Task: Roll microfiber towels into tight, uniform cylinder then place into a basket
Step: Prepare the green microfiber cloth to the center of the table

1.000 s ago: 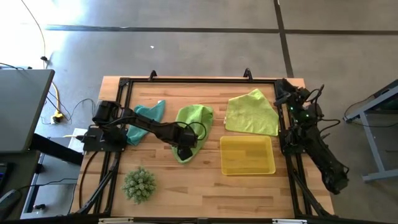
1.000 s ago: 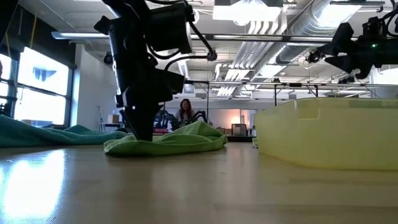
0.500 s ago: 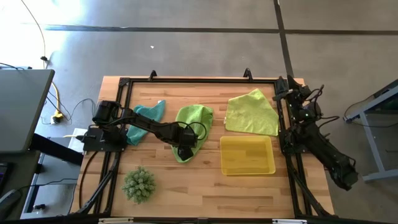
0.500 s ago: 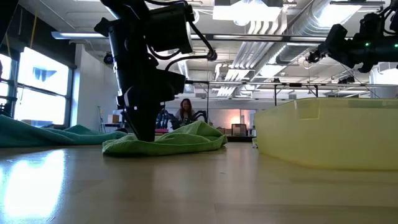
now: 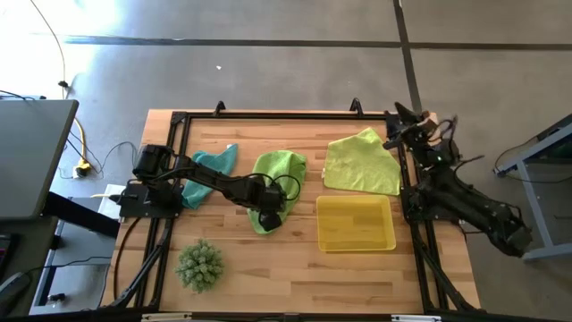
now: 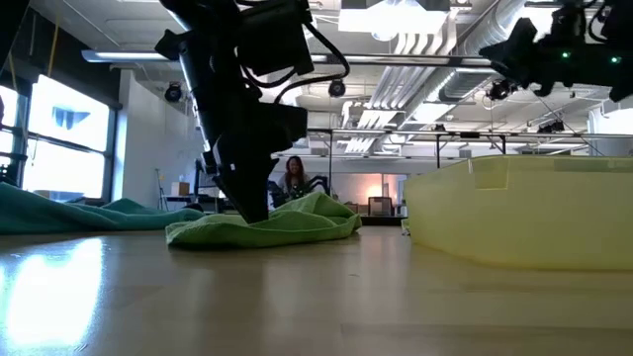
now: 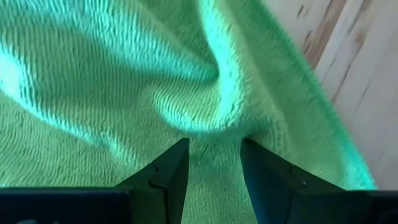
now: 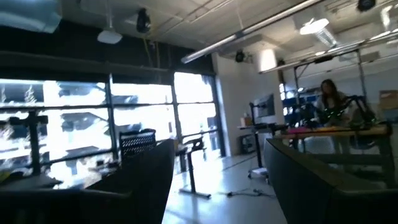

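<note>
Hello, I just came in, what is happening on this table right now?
The left gripper is down on the bright green towel in the middle of the table, with its fingers open and cloth between them. The towel lies crumpled, not rolled. The right gripper is raised near the table's far right corner, fingers open, holding nothing. The teal towel and the pale yellow-green towel lie loose, and the yellow basket has nothing in it yet.

Seen: ribbed, fuzzy bright green microfiber towel (image 7: 124, 81) on smooth, lightly glossy wood-plank table (image 5: 268, 268); translucent yellow plastic basket (image 5: 356, 224); matt black metal frame (image 5: 286, 114).
</note>
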Motion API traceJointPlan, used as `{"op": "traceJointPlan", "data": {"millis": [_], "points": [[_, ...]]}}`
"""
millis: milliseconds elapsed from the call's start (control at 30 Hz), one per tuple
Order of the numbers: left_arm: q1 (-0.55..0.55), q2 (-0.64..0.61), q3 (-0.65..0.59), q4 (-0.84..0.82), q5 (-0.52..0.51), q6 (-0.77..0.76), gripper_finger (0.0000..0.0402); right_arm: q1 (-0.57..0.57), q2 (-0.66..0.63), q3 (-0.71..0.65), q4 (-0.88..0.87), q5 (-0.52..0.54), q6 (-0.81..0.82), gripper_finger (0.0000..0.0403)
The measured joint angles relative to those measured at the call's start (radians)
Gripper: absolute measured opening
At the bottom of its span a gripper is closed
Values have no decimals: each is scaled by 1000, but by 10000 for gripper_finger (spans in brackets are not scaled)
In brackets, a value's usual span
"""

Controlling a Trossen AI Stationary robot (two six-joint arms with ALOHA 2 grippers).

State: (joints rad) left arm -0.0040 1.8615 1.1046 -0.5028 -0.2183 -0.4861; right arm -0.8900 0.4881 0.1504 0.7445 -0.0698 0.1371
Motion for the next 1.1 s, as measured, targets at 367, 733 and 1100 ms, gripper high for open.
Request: {"op": "traceJointPlan", "data": {"millis": [367,733,1100], "points": [[0,0,0,6,8,0,135,178,352,373,-419,-123,-221,238],[0,-1,22,-15,8,13,135,300,667,518,-663,-167,-348,238],[-4,-1,136,-97,-39,93,135,407,895,518,-595,-166,-465,238]]}}
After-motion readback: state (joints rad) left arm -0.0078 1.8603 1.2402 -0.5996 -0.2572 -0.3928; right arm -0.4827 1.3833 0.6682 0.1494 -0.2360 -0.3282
